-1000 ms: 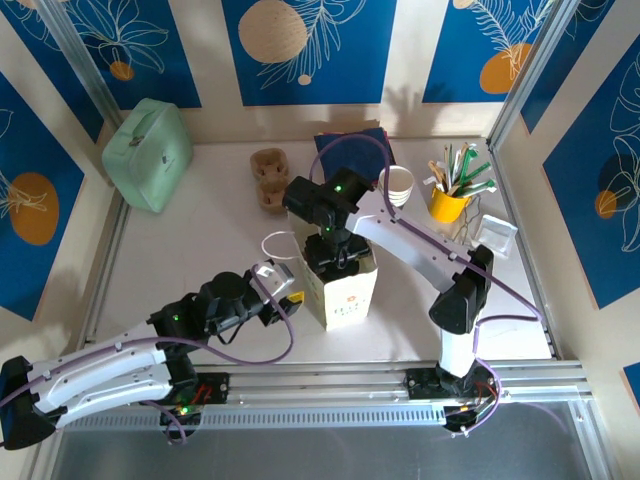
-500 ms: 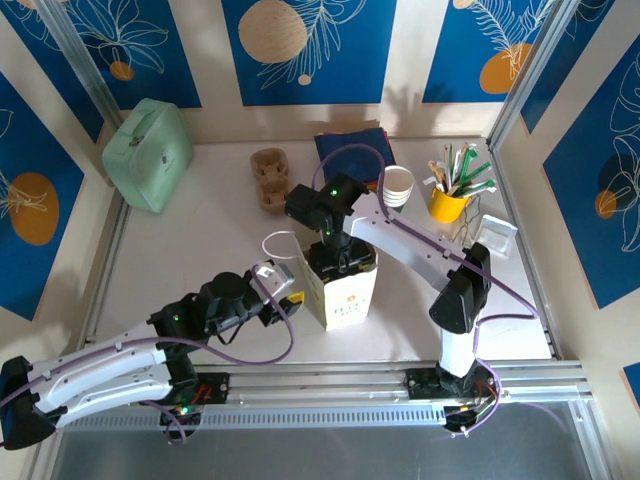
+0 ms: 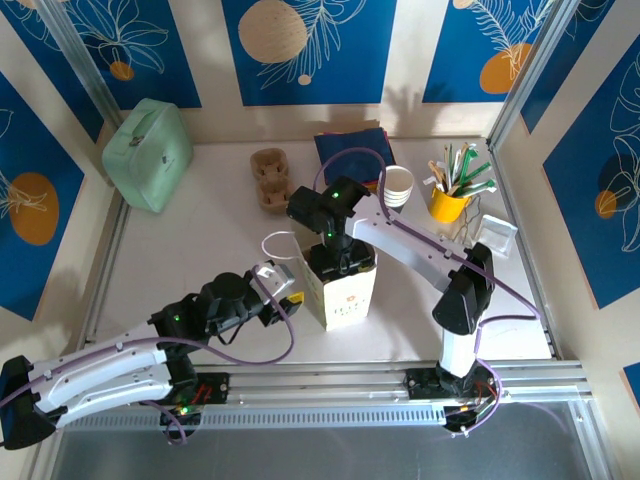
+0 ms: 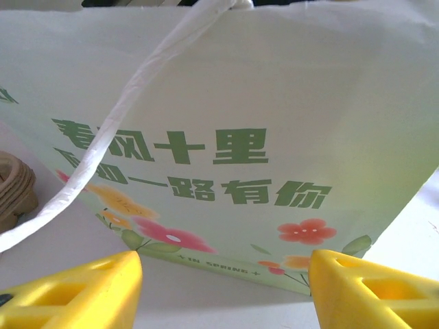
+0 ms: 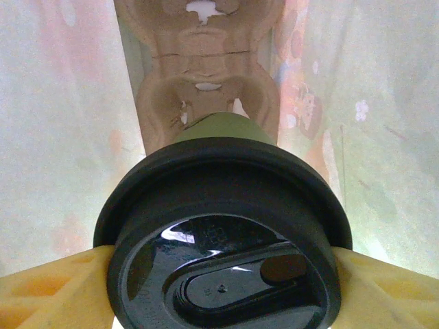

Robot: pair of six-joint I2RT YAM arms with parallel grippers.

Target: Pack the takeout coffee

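Between the yellow fingers (image 5: 48,291) of the right tool (image 5: 219,291), the takeout coffee (image 5: 219,226) sits pinched, down inside the paper bag (image 5: 55,103) over a cardboard carrier (image 5: 206,68). The left tool (image 4: 223,291) is spread, facing the bag's printed side.

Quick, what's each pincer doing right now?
Left pincer: open, empty, facing the pale green paper bag.
Right pincer: shut on the small paper cup with round black plastic lid.

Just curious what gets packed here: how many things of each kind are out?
Bag: 1
Lidded coffee: 1
Carriers: 2
Cup stack: 1
Green case: 1
Utensil pot: 1
Blue cloth: 1
Clear box: 1
Total: 9
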